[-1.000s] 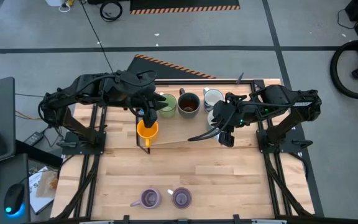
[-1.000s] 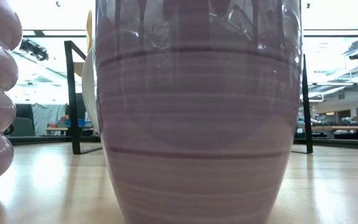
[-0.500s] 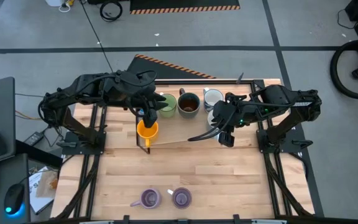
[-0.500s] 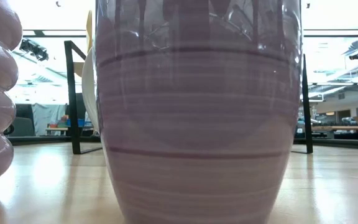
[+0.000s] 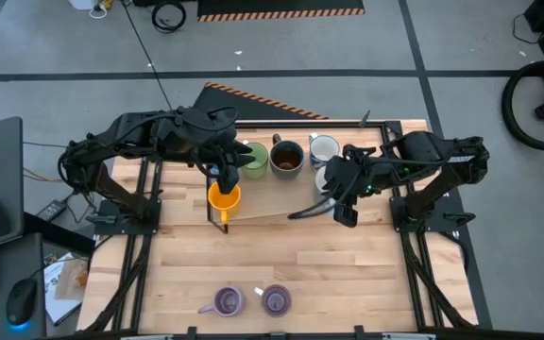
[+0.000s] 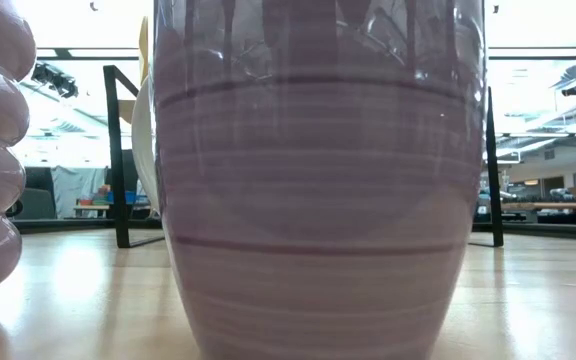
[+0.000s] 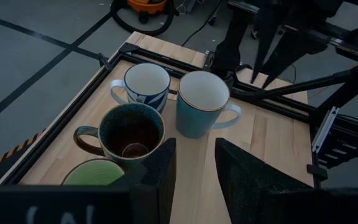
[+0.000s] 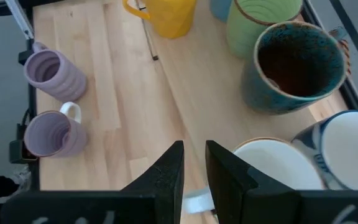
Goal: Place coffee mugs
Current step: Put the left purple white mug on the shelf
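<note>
Left gripper [image 7: 194,146]: open, two dark fingers [image 7: 160,177] apart with only bare wood between them, holding nothing. Hangs over the left end of the mug row at the far edge of the pale wooden table [image 5: 348,274], high above the glossy orange mug [image 5: 223,196], which stands upright a little nearer than the row.

Beside it in the row: pale green mug [image 5: 251,158] with ribbed sides, then dark brown mug [image 5: 286,159] with a speckled teal outside and a brown inside, handle turned outward. Next, white mug with blue pattern [image 7: 146,84], and touching or nearly touching it a plain white mug [image 7: 202,102] with a pale blue tint on its wall. Only a sliver of a blue mug [image 8: 219,7] shows beside the green one.

Right gripper [image 8: 193,149]: high over the right end of the row, above the plain white mug; open or gripping cannot be told.

Well apart, at the near edge: ribbed purple mug [image 5: 228,301] and smooth purple mug [image 5: 275,300], side by side, upright, the smooth one finely banded and filling the low view.
</note>
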